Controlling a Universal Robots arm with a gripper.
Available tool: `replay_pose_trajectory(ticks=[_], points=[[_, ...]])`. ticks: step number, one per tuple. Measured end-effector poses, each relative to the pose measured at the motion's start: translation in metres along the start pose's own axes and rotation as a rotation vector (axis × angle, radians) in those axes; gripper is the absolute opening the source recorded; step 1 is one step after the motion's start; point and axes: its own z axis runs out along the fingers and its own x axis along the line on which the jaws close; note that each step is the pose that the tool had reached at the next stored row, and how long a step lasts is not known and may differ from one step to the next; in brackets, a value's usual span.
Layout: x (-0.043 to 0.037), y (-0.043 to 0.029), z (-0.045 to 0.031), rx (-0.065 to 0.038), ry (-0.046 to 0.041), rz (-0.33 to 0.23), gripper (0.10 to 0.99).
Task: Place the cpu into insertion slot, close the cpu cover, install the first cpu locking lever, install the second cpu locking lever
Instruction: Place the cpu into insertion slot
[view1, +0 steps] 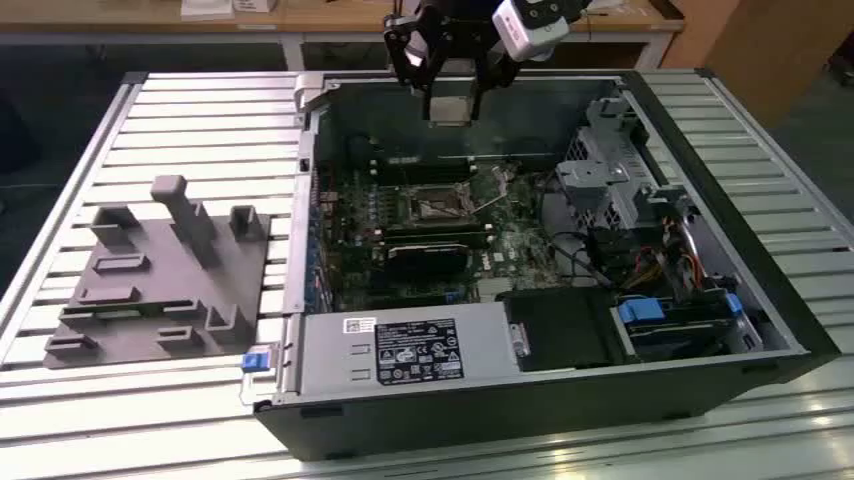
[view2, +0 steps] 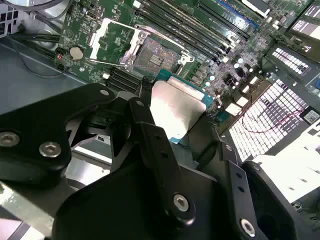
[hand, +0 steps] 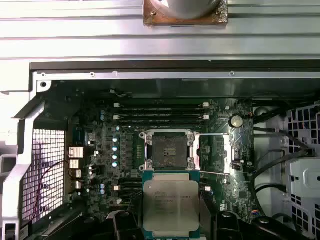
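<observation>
My gripper (view1: 450, 100) hangs above the open computer case, shut on the cpu (hand: 170, 205), a flat silver square with a green edge, also seen as cpu (view2: 177, 107) between the black fingers (view2: 145, 120). The insertion slot (hand: 170, 150) lies bare on the green board just beyond the chip, a dark square with a silver rim; it shows too as the slot (view2: 155, 56) and slot (view1: 434, 207). The cpu cover (hand: 212, 152) is swung open beside the slot, seen also as the cover (view2: 112, 40). A thin lever (view1: 501, 190) stands raised by the socket.
Long black memory slots (hand: 160, 112) run beside the socket. The case's metal walls (view1: 310, 170) surround the board, with a drive cage (view1: 607, 170), cables (view1: 654, 265) and a labelled power supply (view1: 414, 350). A grey moulded fixture (view1: 160, 275) sits on the slatted table at the exterior view's left.
</observation>
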Motion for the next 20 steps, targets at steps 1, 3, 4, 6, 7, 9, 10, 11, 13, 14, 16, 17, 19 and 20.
replay_pose_trajectory(ticks=[1,3,4,6,7,9,10,11,13,14,16,17,19,20], points=[[0.0000,0.0000,0.0000,0.000,0.0000,0.000,0.537],[0.0000,0.0000,0.0000,0.000,0.0000,0.000,0.537],[0.0000,0.0000,0.0000,0.000,0.0000,0.000,0.537],[0.0000,0.0000,0.0004,0.000,0.0000,0.000,0.537],[0.0000,0.0000,0.0007,0.000,-0.0001,0.000,0.537],[0.0000,-0.0001,0.0014,0.000,0.0000,0.000,0.537],[0.0000,-0.0002,0.0019,0.000,0.0000,0.000,0.537],[-0.0001,-0.0002,0.0024,0.000,0.0000,0.000,0.537],[-0.0001,-0.0003,0.0032,0.000,0.0000,0.000,0.537],[-0.0001,-0.0003,0.0035,0.000,-0.0001,0.000,0.537],[-0.0001,-0.0004,0.0043,0.000,-0.0003,0.000,0.537],[-0.0001,-0.0004,0.0049,0.000,-0.0005,0.000,0.537],[-0.0001,-0.0006,0.0061,0.000,-0.0006,0.000,0.537],[-0.0001,-0.0006,0.0068,0.000,-0.0007,0.000,0.537]])
